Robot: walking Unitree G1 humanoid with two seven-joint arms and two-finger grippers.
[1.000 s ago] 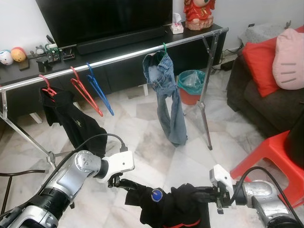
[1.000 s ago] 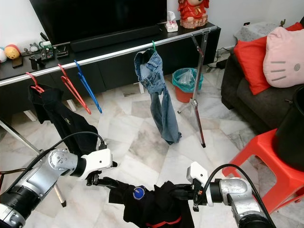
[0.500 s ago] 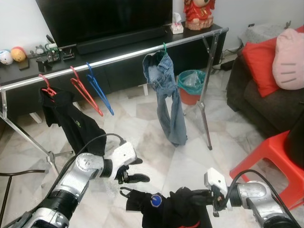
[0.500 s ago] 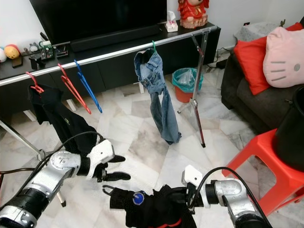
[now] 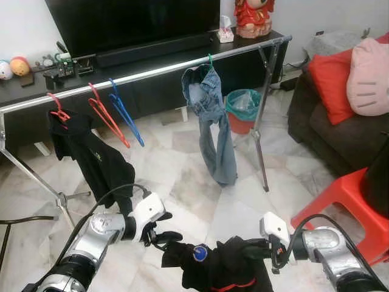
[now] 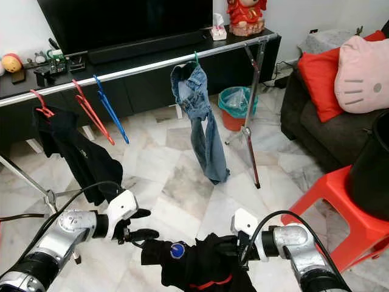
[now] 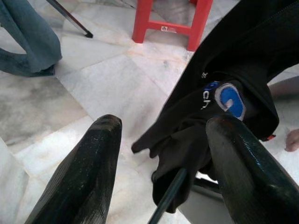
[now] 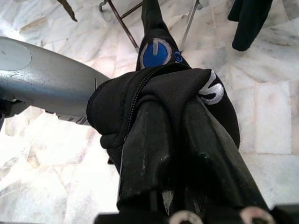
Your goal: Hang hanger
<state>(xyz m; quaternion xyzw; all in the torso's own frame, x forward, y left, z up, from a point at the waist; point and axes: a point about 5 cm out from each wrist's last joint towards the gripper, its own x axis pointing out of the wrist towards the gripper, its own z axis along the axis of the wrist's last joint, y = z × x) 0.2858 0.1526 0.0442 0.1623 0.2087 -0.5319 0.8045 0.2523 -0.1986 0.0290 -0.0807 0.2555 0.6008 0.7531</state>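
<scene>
Low over the marble floor, the right claw is clamped tight on a black jacket with a blue round badge, which hangs bunched between the two arms. The left claw is spread wide and grips nothing, its fingers just beside the jacket's near edge. Beyond them the clothes rail carries red and blue hangers, a dark garment and jeans
</scene>
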